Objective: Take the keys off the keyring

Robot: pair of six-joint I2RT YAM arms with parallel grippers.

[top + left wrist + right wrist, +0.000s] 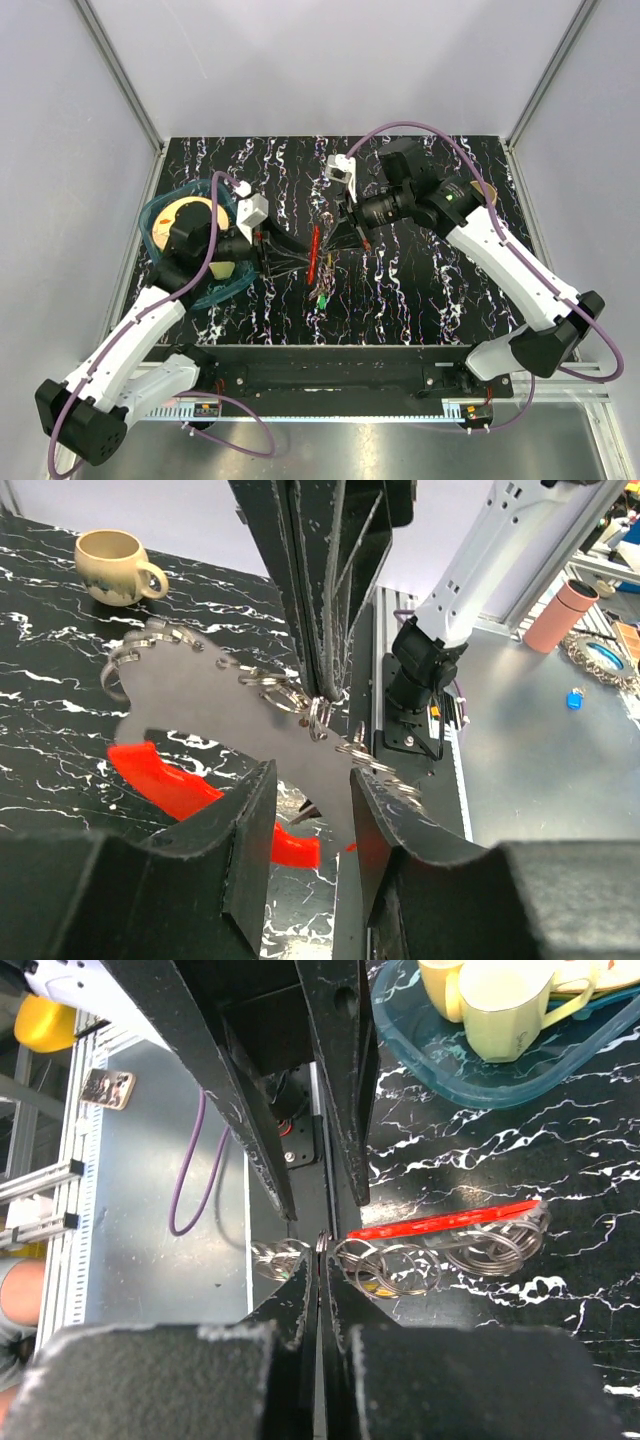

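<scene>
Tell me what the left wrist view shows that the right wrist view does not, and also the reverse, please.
Only the left wrist view shows a beige mug standing on the table and a pink cylinder beyond the table's edge. Only the right wrist view shows a teal tray holding yellow cups. Both show the keyring with its red piece and metal rings, the black marbled table, and the right gripper shut on one ring.
</scene>
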